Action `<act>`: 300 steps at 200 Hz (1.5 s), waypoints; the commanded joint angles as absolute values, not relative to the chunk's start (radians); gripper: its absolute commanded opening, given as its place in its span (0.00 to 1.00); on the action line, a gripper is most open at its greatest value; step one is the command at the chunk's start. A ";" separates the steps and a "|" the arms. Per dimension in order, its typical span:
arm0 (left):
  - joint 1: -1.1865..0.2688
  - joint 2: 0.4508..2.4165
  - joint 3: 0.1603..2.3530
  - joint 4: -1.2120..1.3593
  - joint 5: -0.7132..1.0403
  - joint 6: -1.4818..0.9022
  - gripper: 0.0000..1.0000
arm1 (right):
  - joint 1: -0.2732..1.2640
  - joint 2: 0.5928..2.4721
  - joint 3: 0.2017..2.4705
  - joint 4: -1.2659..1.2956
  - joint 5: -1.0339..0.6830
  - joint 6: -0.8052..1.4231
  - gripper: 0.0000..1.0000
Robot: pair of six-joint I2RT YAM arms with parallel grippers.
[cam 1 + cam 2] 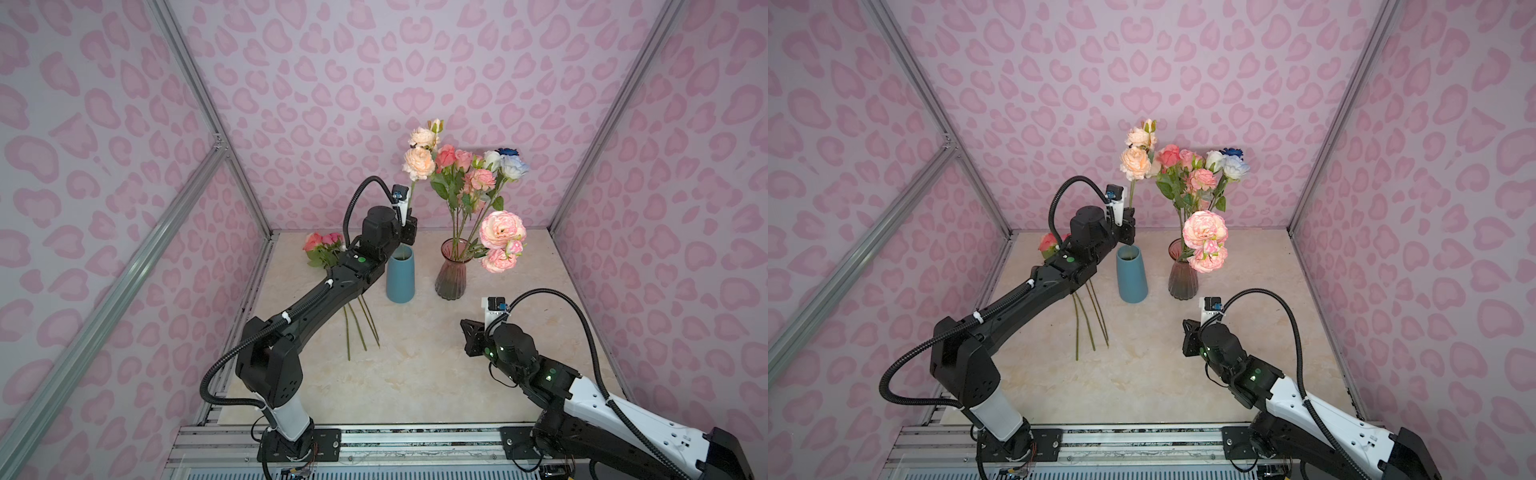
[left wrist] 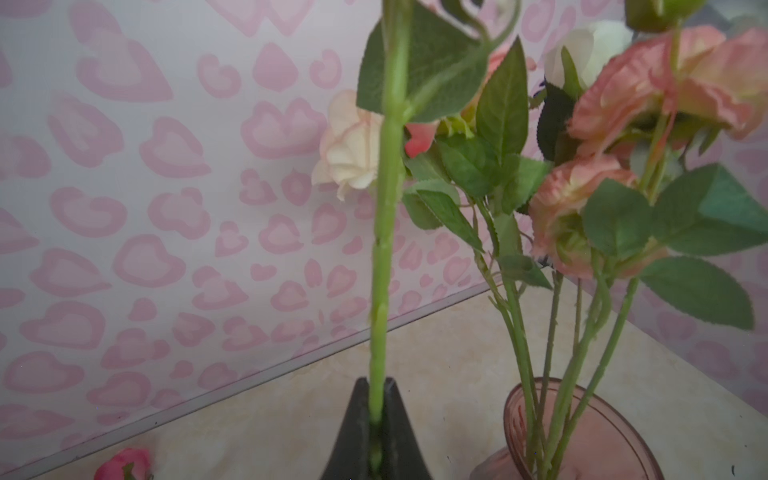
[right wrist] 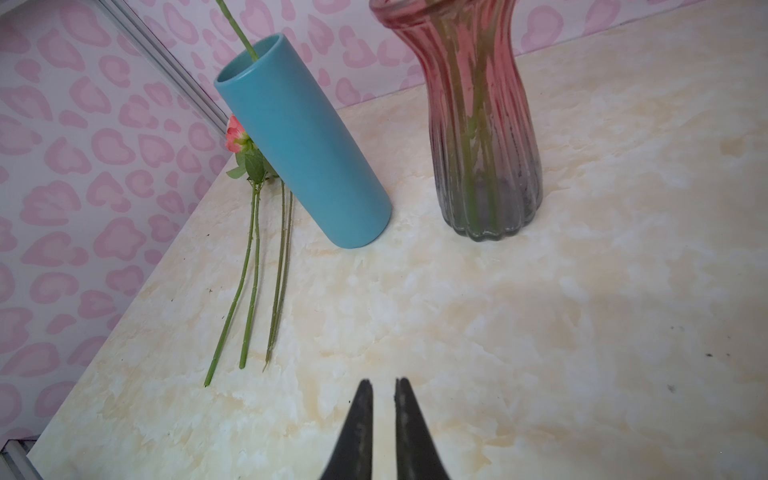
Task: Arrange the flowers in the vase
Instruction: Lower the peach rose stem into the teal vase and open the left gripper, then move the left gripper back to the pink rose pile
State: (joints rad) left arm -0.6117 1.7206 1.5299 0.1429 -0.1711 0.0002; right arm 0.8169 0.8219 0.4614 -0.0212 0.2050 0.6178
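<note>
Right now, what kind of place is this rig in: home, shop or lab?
Most likely a lab test cell dressed up as a room. Pink patterned wall panels sit in bare aluminium framing, both arms bolt to a slotted rail, and the marble-look tabletop carries only the two vases and the artificial flowers.

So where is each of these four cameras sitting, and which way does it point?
Top views: high at the front, looking down at both arms, blue vase and pink glass vase.
Left wrist: on the left gripper, facing its clamped peach flower stem.
Right wrist: on the right gripper, facing both vases.
Shared: pink glass vase.
</note>
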 commanded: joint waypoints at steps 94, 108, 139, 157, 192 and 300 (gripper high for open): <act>-0.632 1.665 1.434 0.133 -0.254 0.063 0.33 | 0.818 0.848 0.469 0.000 0.179 0.632 0.15; -0.633 1.635 1.419 0.123 -0.250 0.064 0.35 | 0.817 0.855 0.473 -0.003 0.172 0.632 0.15; -0.633 1.555 1.364 0.136 -0.269 0.044 0.40 | 0.819 0.860 0.479 0.001 0.163 0.635 0.15; -0.632 1.493 1.301 0.159 -0.301 0.020 0.40 | 0.821 0.861 0.483 0.003 0.164 0.637 0.15; -0.610 1.374 1.159 0.216 -0.429 -0.055 0.48 | 0.826 0.859 0.484 0.001 0.168 0.637 0.15; -0.195 1.514 1.018 -0.130 -0.336 -0.624 0.46 | 0.831 0.892 0.486 0.010 0.153 0.640 0.16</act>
